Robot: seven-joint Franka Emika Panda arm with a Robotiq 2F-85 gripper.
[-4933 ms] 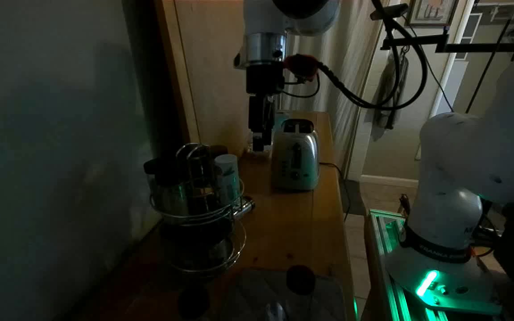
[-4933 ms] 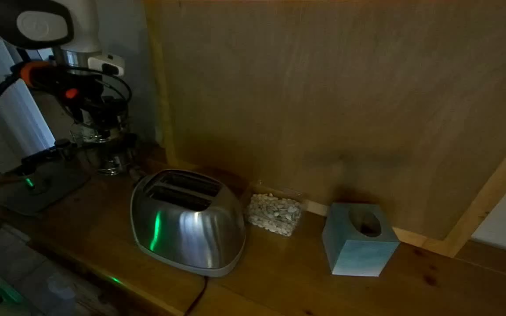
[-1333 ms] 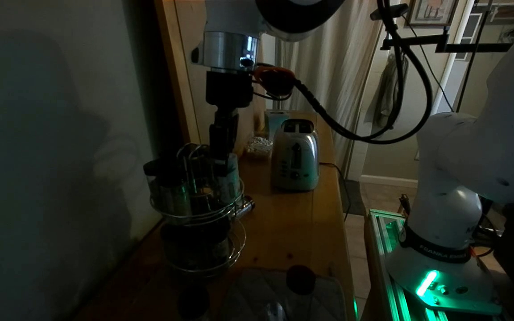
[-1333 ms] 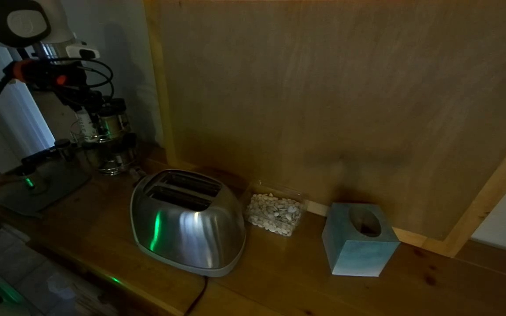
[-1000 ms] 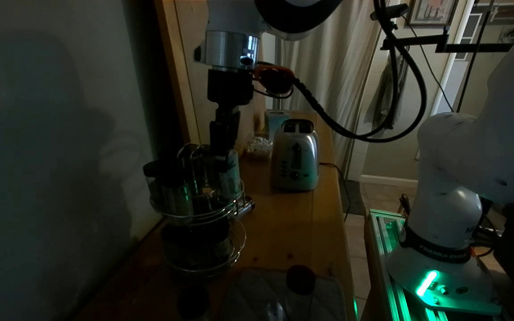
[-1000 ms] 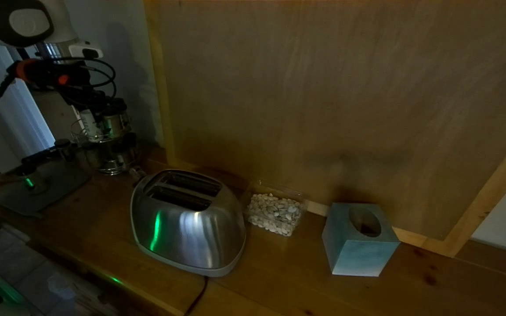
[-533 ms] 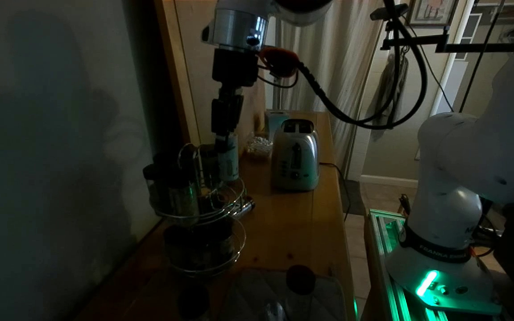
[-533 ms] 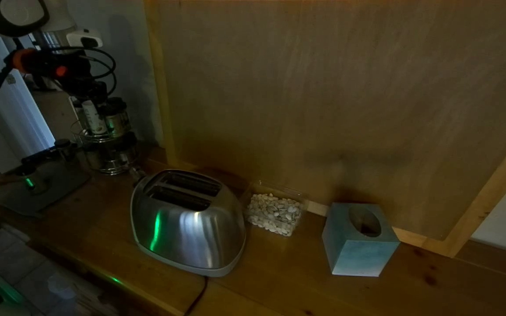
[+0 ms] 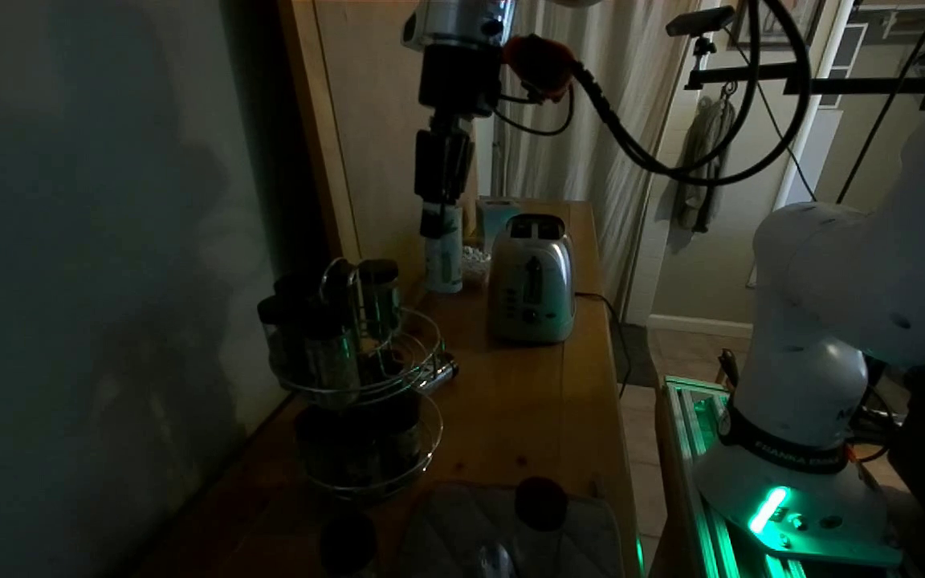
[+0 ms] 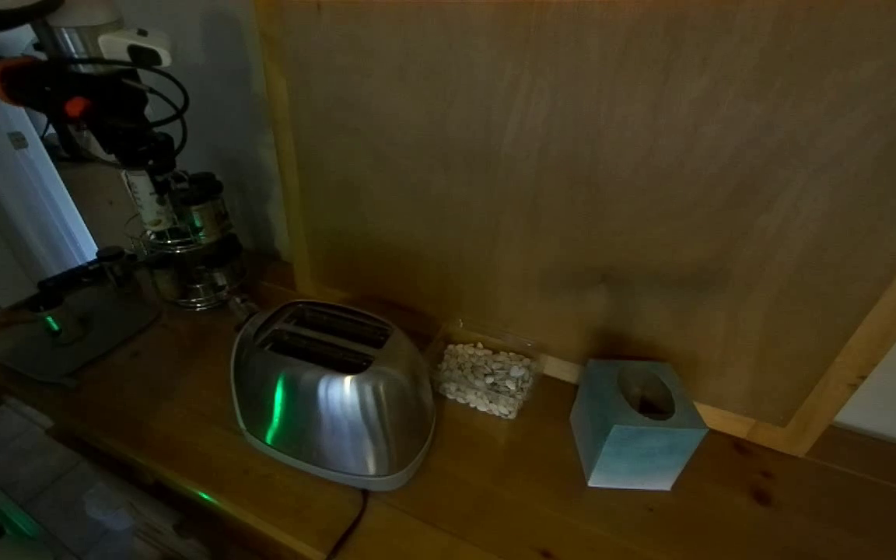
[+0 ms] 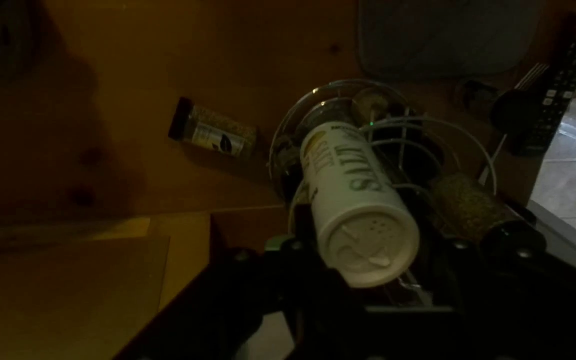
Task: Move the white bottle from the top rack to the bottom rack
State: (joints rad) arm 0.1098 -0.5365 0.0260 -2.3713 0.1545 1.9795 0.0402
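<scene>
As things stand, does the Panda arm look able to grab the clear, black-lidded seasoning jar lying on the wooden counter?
Probably not yet: its jaws are closed on the white cylindrical salt bottle. Otherwise the jar seems free from above, lying beside the two-tier silvery wire stand, uncovered in the wrist view.

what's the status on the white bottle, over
Jaws closed on white bottle. Held clear of top rack, not yet on bottom rack. Jars there might crowd placement.
</scene>
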